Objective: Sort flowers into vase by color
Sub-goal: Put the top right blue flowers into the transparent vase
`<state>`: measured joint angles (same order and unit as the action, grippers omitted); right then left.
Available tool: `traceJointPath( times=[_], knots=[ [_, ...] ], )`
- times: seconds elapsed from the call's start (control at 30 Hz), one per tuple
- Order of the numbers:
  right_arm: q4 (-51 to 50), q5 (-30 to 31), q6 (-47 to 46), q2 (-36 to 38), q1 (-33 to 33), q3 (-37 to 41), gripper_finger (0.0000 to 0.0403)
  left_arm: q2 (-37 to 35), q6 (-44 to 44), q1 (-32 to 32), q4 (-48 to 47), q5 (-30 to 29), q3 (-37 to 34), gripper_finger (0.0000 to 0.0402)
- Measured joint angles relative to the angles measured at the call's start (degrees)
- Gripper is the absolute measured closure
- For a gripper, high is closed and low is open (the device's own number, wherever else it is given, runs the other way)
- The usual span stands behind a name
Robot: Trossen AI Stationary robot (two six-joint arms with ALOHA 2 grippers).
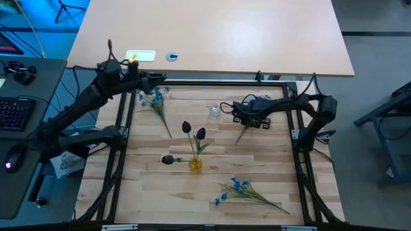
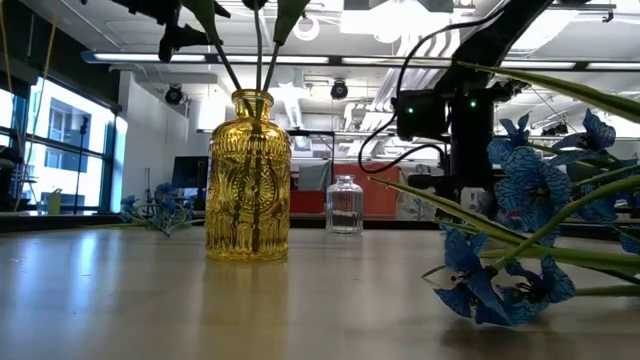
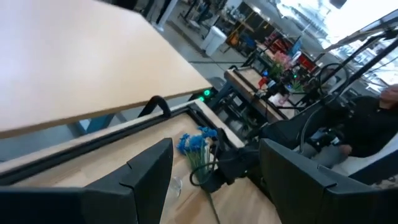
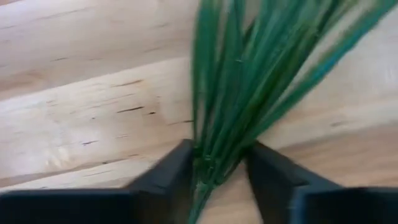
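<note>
A yellow glass vase stands mid-table with three black tulip buds in it. One black bud leans out to its left. One blue spray lies on the table at the far left. Another blue spray lies near the near edge. My right gripper is closing on a third spray, whose blossoms show in the left wrist view. My left gripper is open, just beyond the far-left spray's blossoms. My right gripper has the third spray's bundle of green stems and leaves between its two fingers, coming from above. The stems fan out beyond the fingertips over the wood. The stem end trails toward the near edge; whether it rests on the table I cannot tell.
A small clear glass vase stands just left of my right gripper. A black metal frame runs round the wooden table. A pale tan table lies beyond the far edge. Bare wood lies between the yellow vase and the right frame.
</note>
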<state>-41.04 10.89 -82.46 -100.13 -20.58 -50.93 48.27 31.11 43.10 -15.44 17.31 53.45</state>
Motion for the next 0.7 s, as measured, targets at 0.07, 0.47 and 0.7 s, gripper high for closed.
traceJointPath(
  times=[0.07,0.47,0.7],
  knots=[
    [-0.1,1.3,1.7,0.4,0.5,-0.1,0.0336,-1.4,-1.3,1.7,0.3,1.1,0.0,0.0177],
    [32.3,17.5,33.0,17.2,7.1,1.5,0.0394,-6.2,-2.7,7.2,0.3,1.1,0.0,0.0177],
    [79.6,5.8,60.3,16.4,6.9,7.6,0.0398,-5.0,0.7,7.2,3.5,0.2,0.0,0.0177]
  ],
)
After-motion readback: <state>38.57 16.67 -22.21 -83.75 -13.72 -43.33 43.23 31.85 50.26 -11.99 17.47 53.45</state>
